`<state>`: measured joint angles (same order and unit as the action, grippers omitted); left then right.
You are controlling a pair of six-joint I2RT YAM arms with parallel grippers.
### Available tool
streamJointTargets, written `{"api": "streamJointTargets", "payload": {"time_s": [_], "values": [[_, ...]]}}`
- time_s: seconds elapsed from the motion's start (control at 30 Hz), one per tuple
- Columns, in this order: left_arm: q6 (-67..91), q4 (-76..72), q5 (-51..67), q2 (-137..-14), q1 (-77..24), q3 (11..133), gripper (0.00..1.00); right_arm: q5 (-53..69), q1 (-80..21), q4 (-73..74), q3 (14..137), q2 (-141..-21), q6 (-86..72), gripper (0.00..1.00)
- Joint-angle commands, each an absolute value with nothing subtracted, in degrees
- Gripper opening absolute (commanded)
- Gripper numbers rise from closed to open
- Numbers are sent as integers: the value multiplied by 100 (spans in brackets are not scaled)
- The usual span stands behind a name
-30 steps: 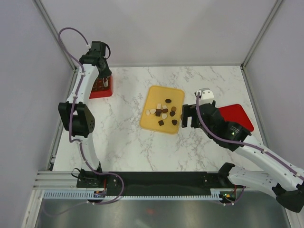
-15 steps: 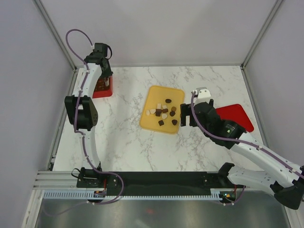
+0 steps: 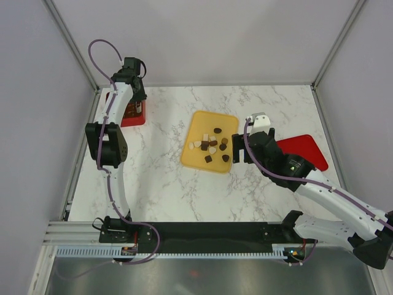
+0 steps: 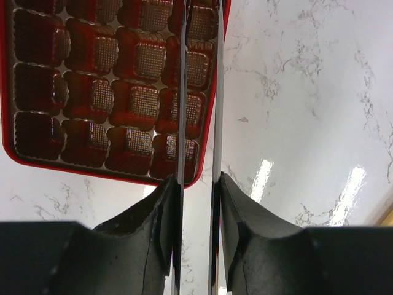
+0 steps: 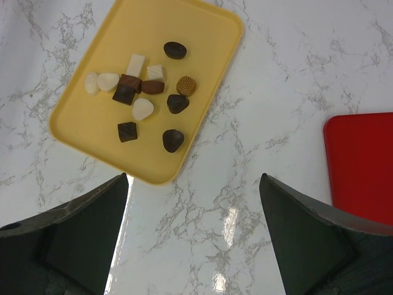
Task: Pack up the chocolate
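Checking the left gripper (image 4: 199,92) first, you will find its fingers (image 4: 182,92) a narrow slit apart over one edge of the red box (image 4: 92,80), which sits at the far left of the table (image 5: 295,61). Their tips run off the top of the wrist view, and from overhead the arm covers them, so you cannot tell whether they pinch anything. The box cells are glossy and ribbed. What they contain cannot be made out, and part of the box is cut off.

The right gripper (image 5: 193,184) stands wide apart and empty, just right of the yellow tray (image 5: 184,24). Only the inner faces of its two fingers show. The chocolate (image 5: 152,86) lies loose on that tray at mid-table: dark, brown and white pieces bunched near its middle, several touching. A red sheet (image 5: 362,160) lies flat on the right, partly under the right arm from overhead and cropped in the wrist view.
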<state>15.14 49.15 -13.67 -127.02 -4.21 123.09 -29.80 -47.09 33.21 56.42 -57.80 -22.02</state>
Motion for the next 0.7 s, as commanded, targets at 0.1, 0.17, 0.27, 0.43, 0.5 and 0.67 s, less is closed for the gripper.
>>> {"api": "streamJointTargets", "payload": {"time_s": [0.1,0.17,0.27,0.43,0.5,0.67], "values": [[1274,4693,-1521,-12630,-387,12305,39,-3173,-4711,3138,5775,-5731,-2127,96],[1274,4693,-1521,-12586,-387,12235,39,-3164,-4711,3138,5792,-5722,-2118,96],[1292,4685,-1573,-12455,-387,12094,38,-3173,-4711,3138,5809,-5713,-2118,96],[1283,4658,-1591,-12287,-378,11918,38,-3173,-4720,3155,5801,-5687,-2101,96],[1275,4641,-1591,-12270,-387,11857,38,-3173,-4711,3155,5792,-5678,-2109,96],[1274,4641,-1556,-12252,-387,11813,38,-3155,-4711,3164,5792,-5652,-2127,96]]}}
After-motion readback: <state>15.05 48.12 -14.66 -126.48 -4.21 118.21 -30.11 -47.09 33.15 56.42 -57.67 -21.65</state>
